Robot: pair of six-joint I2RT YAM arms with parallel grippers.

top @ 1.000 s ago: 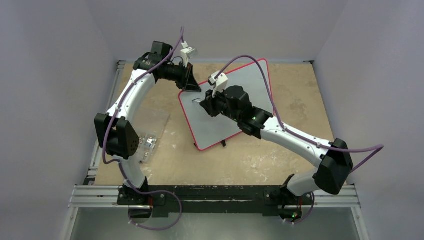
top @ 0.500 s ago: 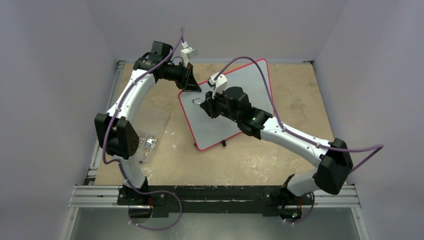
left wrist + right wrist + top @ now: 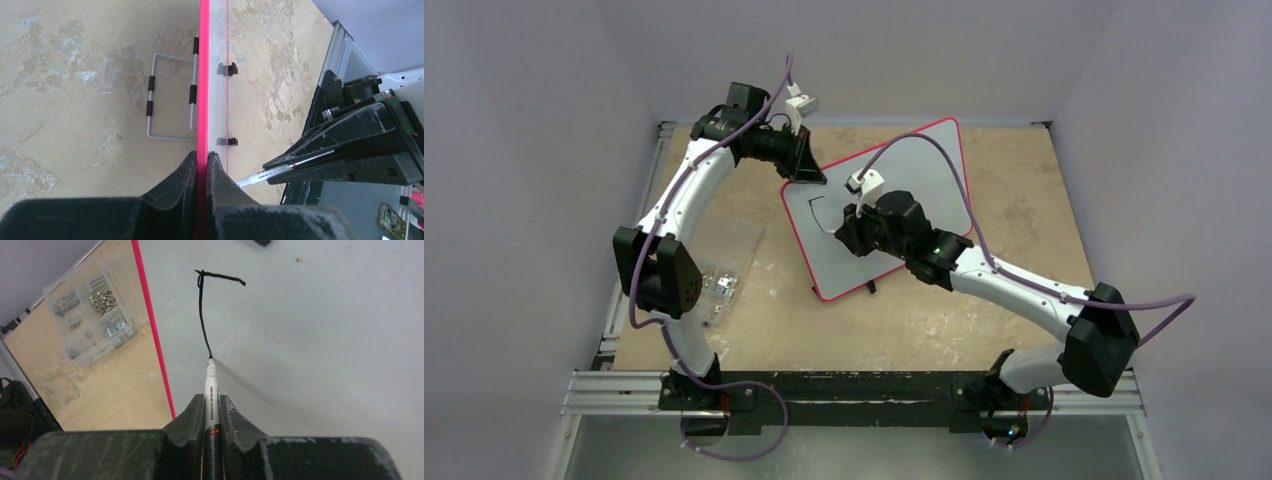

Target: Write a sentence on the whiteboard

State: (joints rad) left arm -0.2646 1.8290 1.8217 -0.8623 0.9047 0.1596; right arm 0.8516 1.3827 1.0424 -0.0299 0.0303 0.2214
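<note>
Right gripper, since a second ago: sliding from the upper-left part of the large glossy white whiteboard with the thin red rim toward its near edge, drawing the black line out longer.
Right gripper, grip: pinching closed on a slim white marker pen with black and red print, barrel lying between the two black fingers, tip poking out in front and touching the whiteboard's face.
The sentence: showing so far as only a short black bar with a long thin stroke running from its left end to the pen tip, sitting near the whiteboard's left rim; not yet reading as letters.
Left gripper: clamping shut on the whiteboard's red rim at the far-left corner, one black finger pressing on each face.
Whiteboard, place: resting on the mottled tan tabletop, turned askew to the table's edges.
Grey wire stand with black sleeves: sitting on the whiteboard's back side, just beside the rim.
Clear plastic compartment box of screws: lying off the whiteboard's left rim, apart from it.
</note>
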